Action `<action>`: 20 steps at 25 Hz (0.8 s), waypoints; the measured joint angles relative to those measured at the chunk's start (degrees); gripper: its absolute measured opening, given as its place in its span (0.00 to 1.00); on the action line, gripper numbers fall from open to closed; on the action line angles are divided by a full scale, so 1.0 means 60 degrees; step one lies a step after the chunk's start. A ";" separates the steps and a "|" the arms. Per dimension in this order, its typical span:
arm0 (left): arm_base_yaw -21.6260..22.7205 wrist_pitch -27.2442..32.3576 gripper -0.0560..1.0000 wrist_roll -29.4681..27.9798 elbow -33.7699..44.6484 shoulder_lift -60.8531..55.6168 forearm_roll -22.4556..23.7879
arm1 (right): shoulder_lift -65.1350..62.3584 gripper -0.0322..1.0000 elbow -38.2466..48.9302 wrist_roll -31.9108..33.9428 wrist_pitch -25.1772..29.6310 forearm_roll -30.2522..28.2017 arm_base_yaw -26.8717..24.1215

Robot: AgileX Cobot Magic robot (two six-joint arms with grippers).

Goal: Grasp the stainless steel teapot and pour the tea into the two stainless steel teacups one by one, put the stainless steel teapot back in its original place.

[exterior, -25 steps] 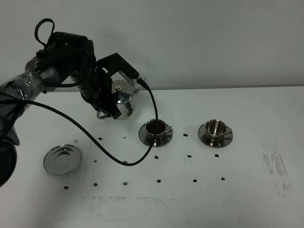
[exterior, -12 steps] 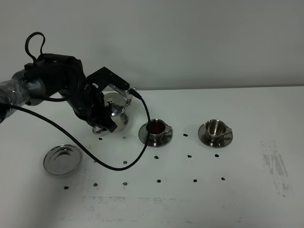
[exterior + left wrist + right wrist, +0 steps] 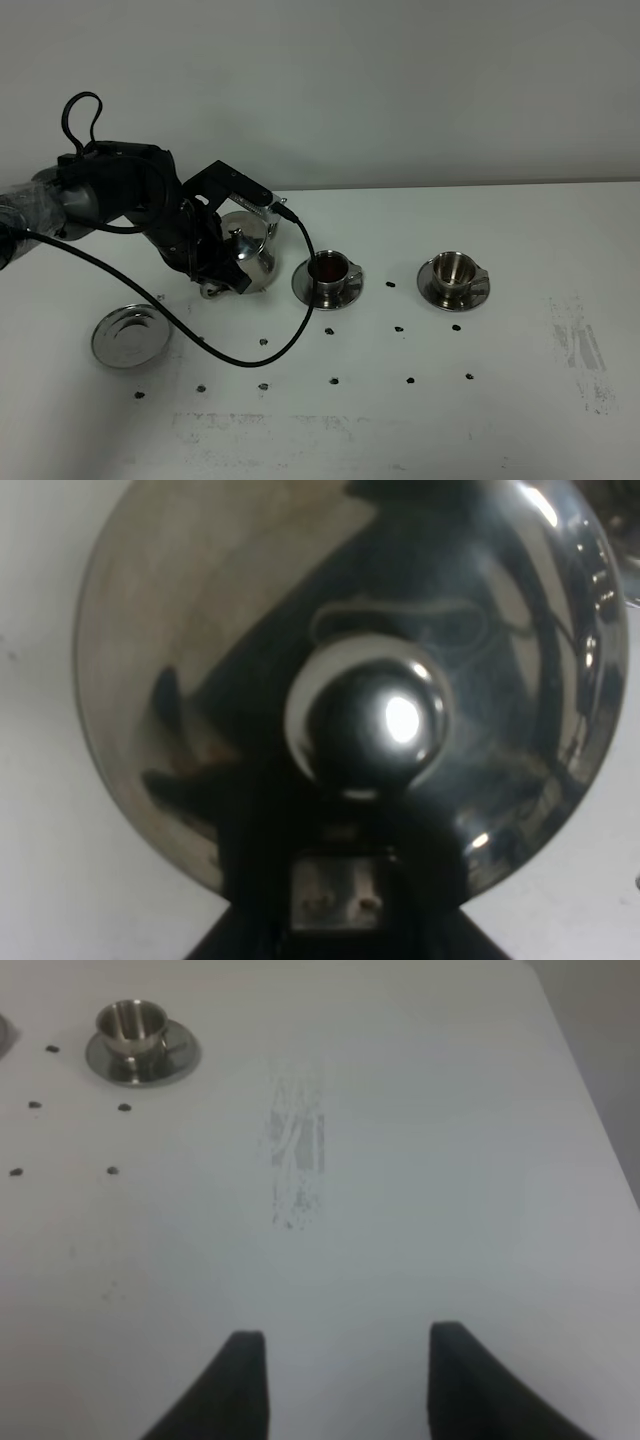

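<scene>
Teapot (image 3: 252, 258) clamped in left gripper (image 3: 218, 270), right gripper (image 3: 345, 1380) agape: carry level past filled cup (image 3: 327, 270), tip over empty cup (image 3: 452, 268) at three o'clock.

A white, scuffed table (image 3: 520, 420) stands against a plain pale wall (image 3: 420, 90).

Left pincer (image 3: 212, 270) clamped; right pincer (image 3: 340, 1375) fingers spread

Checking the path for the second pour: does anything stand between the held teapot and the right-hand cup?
Yes. The left teacup, already holding tea, stands on its saucer between the teapot and the right teacup; the pot would likely need to pass over or around it.
</scene>
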 joint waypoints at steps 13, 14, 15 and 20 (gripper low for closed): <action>-0.1167 0.2942 0.29 0.0490 -0.2513 -0.0172 0.0070 | 0.0000 0.41 0.0000 0.0000 0.0000 0.0000 0.0000; -0.1302 0.3023 0.29 0.0598 -0.2607 -0.0172 0.0048 | 0.0000 0.41 0.0000 0.0000 0.0000 0.0000 0.0000; -0.1466 0.3085 0.29 0.0713 -0.2657 -0.0172 0.0021 | 0.0000 0.41 0.0000 0.0000 0.0000 0.0000 0.0000; -0.2215 0.3082 0.29 0.1043 -0.2749 -0.0172 -0.0241 | 0.0000 0.41 0.0000 0.0000 0.0000 0.0000 0.0000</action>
